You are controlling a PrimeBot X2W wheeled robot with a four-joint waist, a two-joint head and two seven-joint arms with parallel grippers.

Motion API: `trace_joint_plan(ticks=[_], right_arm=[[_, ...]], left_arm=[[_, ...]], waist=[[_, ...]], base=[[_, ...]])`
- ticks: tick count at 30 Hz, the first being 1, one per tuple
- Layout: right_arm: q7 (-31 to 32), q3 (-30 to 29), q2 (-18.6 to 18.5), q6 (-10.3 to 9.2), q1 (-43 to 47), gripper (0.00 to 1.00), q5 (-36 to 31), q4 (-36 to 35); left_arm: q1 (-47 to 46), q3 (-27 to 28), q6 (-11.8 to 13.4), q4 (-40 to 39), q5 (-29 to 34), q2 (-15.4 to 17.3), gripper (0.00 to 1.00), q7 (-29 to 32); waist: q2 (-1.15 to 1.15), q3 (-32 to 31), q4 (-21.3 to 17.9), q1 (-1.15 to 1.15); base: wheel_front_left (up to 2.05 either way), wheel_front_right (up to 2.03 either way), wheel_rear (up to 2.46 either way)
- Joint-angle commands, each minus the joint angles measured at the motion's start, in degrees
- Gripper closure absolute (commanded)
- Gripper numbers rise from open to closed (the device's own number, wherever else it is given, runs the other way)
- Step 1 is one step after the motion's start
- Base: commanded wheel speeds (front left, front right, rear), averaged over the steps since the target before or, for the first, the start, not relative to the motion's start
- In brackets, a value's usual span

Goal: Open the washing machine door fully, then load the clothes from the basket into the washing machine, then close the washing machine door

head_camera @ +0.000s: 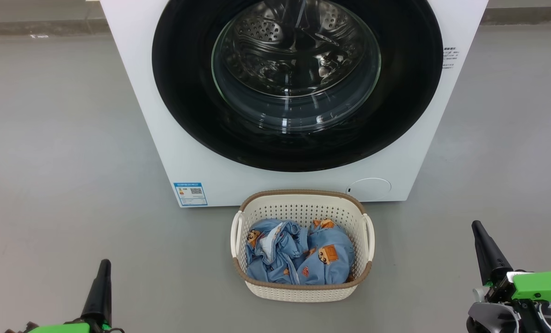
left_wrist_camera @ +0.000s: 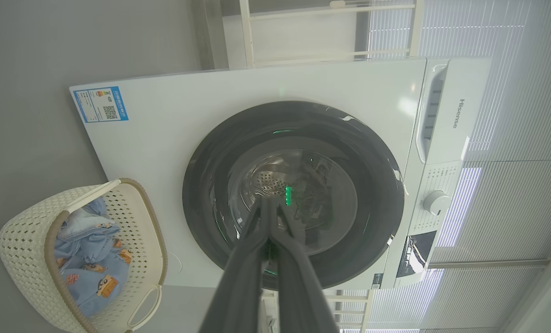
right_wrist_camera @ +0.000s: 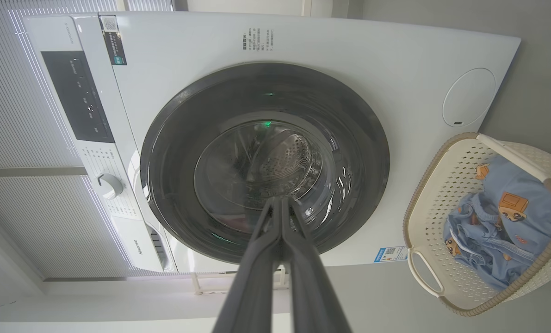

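Door: large round glossy black washing machine door with a bulging clear glass window, upper centre of the head view, lying shut and flat against the machine's front; a steel perforated drum shows through the glass.
Machine: big white box-shaped front-loading washing machine, filling the upper middle of the head view; small blue label sticker at its lower left corner, round white flap at its lower right corner, pale control knob at the right in the left wrist view.
Clothes: light blue fabric clothes printed with small orange and brown figures, bunched inside the basket, lower centre of the head view.
Basket: small cream-white perforated plastic basket with a brown rim and two side handles, on the floor just in front of the machine, below the door.
Left gripper: lower left of the head view, dark fingers pressed together, clenched on nothing, well apart from basket and door; tips meet in its wrist view.
Right gripper: lower right of the head view, likewise clenched and holding nothing; tips meet in its wrist view.
Floor: plain grey floor around everything.
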Motion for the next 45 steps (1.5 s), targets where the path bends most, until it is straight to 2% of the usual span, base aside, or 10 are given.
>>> trace_joint_plan(ticks=[1,45], right_arm=[[0.5,1.3,-0.4,0.19,-2.4,1.00,-0.5,-1.4],[0.6,1.1,-0.3,0.19,-2.4,1.00,-0.6,-1.4]], left_arm=[[-2.8,1.9,-0.5,-1.1,0.8,0.5,1.00,0.3],[-2.8,2.0,-0.5,-1.1,0.8,0.5,1.00,0.3]], waist=[[0.00,0.0,0.0,0.00],[0.00,0.0,0.0,0.00]], base=[[0.00,0.00,0.00],[0.00,0.00,0.00]])
